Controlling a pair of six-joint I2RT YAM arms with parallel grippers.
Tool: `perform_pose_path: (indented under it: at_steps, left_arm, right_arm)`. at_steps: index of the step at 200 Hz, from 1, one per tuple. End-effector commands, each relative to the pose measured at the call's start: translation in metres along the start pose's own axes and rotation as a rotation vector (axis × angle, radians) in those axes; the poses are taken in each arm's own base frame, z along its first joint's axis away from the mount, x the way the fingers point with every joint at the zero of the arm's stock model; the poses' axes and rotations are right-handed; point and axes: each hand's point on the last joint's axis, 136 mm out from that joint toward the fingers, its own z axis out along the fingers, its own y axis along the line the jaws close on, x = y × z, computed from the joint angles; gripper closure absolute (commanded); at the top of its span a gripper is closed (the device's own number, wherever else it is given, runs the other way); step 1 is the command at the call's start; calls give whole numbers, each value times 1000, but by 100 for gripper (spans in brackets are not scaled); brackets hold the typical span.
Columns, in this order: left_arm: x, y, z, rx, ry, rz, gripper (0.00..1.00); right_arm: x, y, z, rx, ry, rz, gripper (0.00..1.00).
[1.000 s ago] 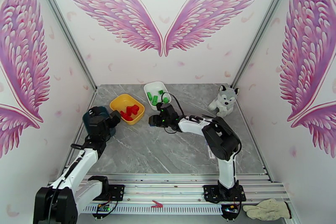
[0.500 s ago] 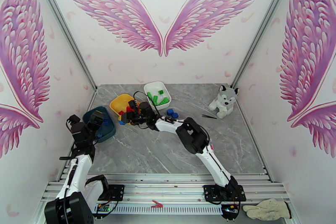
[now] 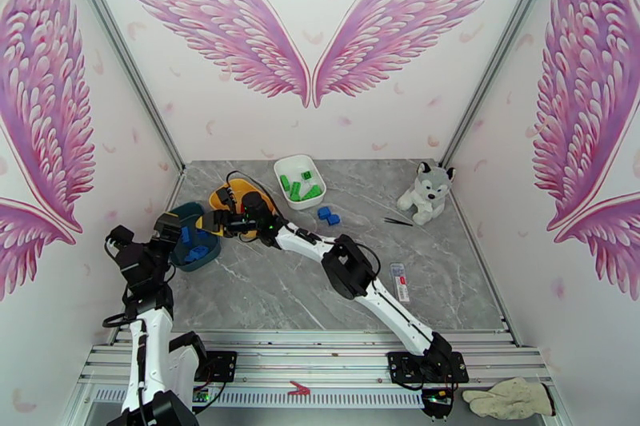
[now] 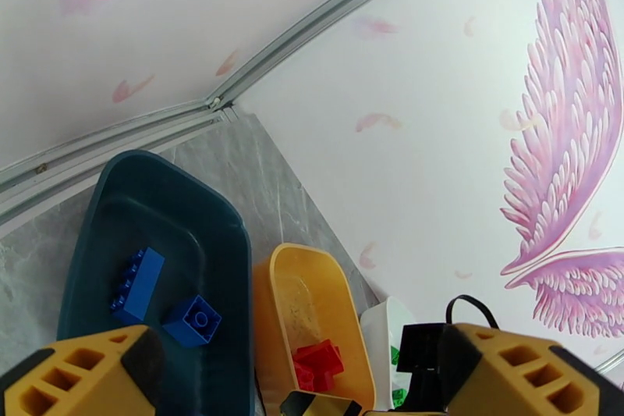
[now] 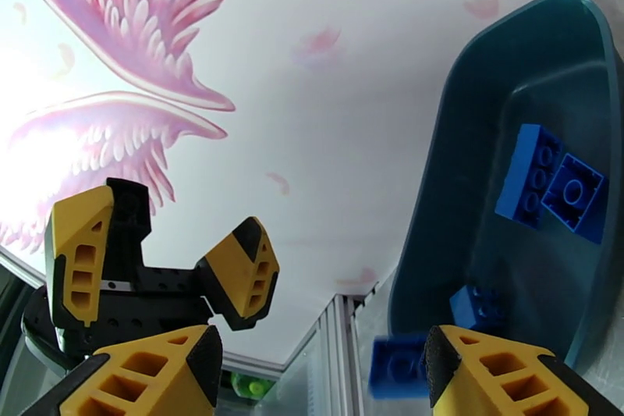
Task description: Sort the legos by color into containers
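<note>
Release: right gripper (image 5: 321, 367) parted, blue studded brick (image 5: 396, 367) loose at rim of dark teal plastic dish (image 5: 483, 136); left gripper (image 4: 304, 355) gaping, empty. Next, likely: blue pair (image 3: 328, 216), dish's three o'clock.

Left end effector (image 4: 304, 355) wide apart; right end effector (image 5: 320, 347) parted, far forward-left.

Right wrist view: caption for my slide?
Right gripper open beside the dark teal dish; a blurred blue brick by one finger, three others inside.
</note>
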Motion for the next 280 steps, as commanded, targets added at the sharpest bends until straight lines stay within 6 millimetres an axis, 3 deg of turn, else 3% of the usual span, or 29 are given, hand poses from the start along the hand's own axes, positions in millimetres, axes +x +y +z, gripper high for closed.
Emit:
perform_pose_path:
  at_steps: [1, 33, 67, 80, 106, 159, 195, 208, 236, 280]
  left_arm:
    - [6, -2, -2, 11, 30, -4, 1]
    - [26, -14, 8, 32, 97, 60, 1]
    - [72, -35, 22, 53, 198, 170, 1]
    - [93, -44, 27, 67, 240, 212, 1]
    - [135, -60, 34, 103, 325, 284, 1]
    - [230, -101, 36, 188, 477, 491, 1]
    - [298, -112, 41, 238, 599, 535, 1]
    - [319, -112, 43, 250, 636, 530, 1]
    - [350, -112, 45, 272, 697, 506, 1]
    - [354, -115, 45, 282, 700, 502, 1]
  right_arm:
    - [-3, 11, -13, 17, 3, -47, 26]
    - [-7, 29, -38, 62, -27, -139, 26]
    - [-6, 43, -76, 153, -71, -231, 25]
    - [-7, 39, -96, 212, -94, -245, 25]
    - [-7, 14, -147, 369, -137, -244, 25]
    - [4, -57, -276, 765, -241, -204, 21]
    - [9, -103, -346, 1132, -258, -221, 14]
    - [9, -118, -361, 1241, -235, -226, 14]
    - [7, -144, -368, 1350, -189, -237, 15]
    - [-8, -165, -374, 1432, -176, -246, 20]
